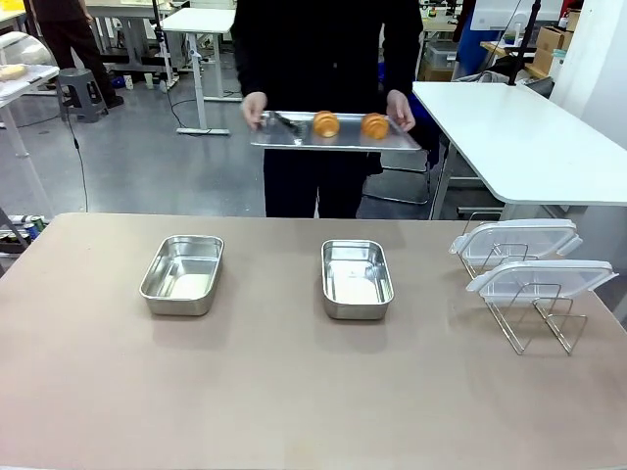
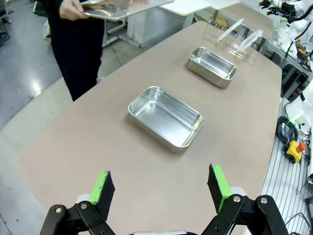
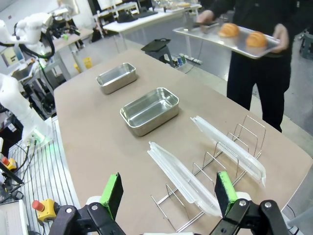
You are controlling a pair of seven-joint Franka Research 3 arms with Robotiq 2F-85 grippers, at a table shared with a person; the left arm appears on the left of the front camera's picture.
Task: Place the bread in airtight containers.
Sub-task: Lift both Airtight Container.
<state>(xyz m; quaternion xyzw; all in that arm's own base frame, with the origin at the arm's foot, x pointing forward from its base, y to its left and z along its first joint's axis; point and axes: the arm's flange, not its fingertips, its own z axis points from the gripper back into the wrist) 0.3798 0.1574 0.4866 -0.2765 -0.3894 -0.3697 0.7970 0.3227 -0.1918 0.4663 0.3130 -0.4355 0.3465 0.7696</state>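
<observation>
The tins are set unlidded on the table to receive croissants from the tray; both jaws are spread wide, empty.

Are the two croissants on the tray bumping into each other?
Apart. The front view shows bare tray between the left croissant and the right croissant.

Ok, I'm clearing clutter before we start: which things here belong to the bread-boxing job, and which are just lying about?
Job: left croissant, right croissant, left tin, middle tin, rear lid, front lid, the person's tray, wire rack.
Just about: grey stool, side table.
</observation>
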